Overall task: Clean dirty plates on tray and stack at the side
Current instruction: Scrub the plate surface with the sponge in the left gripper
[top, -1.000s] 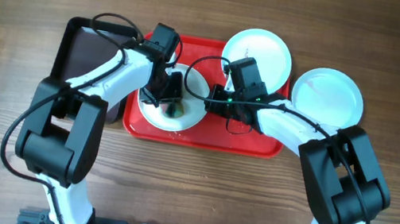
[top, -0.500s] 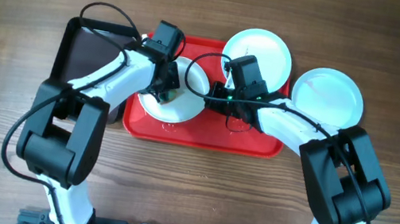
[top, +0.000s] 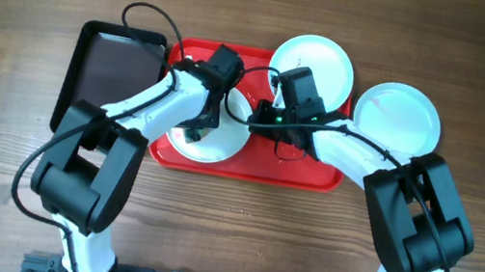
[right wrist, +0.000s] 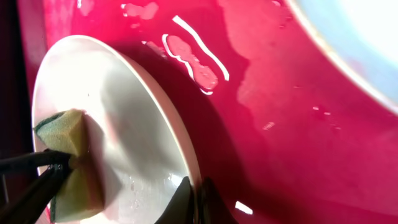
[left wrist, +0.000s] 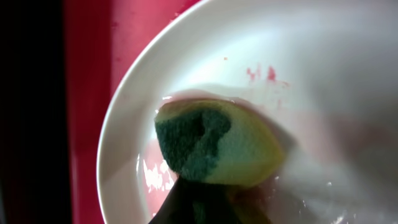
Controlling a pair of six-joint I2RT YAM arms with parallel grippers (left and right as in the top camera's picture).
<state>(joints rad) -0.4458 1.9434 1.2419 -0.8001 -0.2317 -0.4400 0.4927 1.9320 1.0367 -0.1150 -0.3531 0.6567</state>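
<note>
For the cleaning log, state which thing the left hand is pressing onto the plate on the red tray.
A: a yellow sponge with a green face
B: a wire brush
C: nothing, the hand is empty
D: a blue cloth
A: in the left wrist view the left hand grips a yellow sponge with a green scouring face, set against the plate on the red tray.

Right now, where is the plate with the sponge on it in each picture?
Overhead: the plate sits on the left half of the red tray, partly under the left arm.
Left wrist: plate fills most of the picture, sponge on it.
Right wrist: plate at left, tilted.
Shared landmark: the red tray.
</note>
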